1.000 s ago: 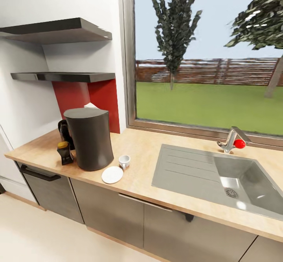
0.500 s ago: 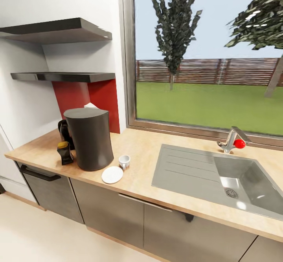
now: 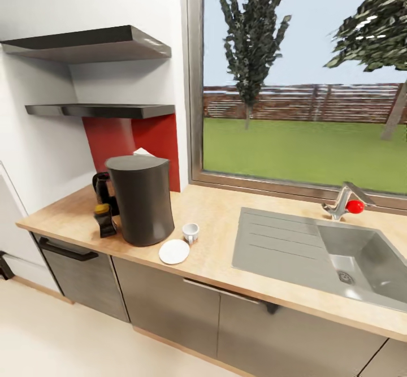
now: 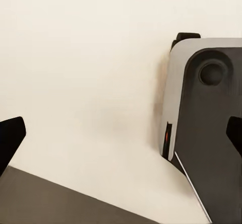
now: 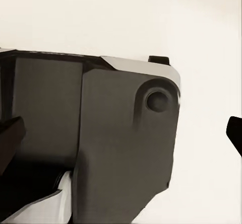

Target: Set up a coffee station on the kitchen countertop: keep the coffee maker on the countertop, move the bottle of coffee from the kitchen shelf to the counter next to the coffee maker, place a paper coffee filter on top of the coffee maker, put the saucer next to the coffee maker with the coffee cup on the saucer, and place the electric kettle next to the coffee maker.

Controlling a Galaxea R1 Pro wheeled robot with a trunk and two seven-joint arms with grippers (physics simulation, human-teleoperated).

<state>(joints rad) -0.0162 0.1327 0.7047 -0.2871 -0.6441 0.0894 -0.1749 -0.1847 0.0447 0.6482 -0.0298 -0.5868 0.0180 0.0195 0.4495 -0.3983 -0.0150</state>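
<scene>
Your left tool (image 4: 121, 136) shows its two dark fingertips (image 4: 11, 138) at opposite edges of the left wrist view, spread wide with nothing between them, pointing down at pale floor and the grey-and-black robot base (image 4: 201, 128). Your right tool (image 5: 121, 133) is likewise spread and empty, above the same base (image 5: 116, 143) and floor. In the head view, the kitchen countertop (image 3: 209, 219) is the light wood surface running under the window, with a steel sink (image 3: 322, 252) inset at its right part. Toward its left end stands a tall dark cylindrical appliance (image 3: 141, 199); something white (image 3: 144, 152) peeks over its top from behind, identity unclear. Just to the left of the appliance, the bottle of coffee (image 3: 105, 221) stands upright on the surface, with a black-handled item (image 3: 102, 187) behind it. On the appliance's right side, the saucer (image 3: 174, 251) lies flat near the front edge, and the coffee cup (image 3: 191, 232) stands beside the saucer, directly on the surface, close to it. The kitchen shelf (image 3: 102, 109) hangs above on the white and red wall, with a second shelf (image 3: 90, 43) higher up.
</scene>
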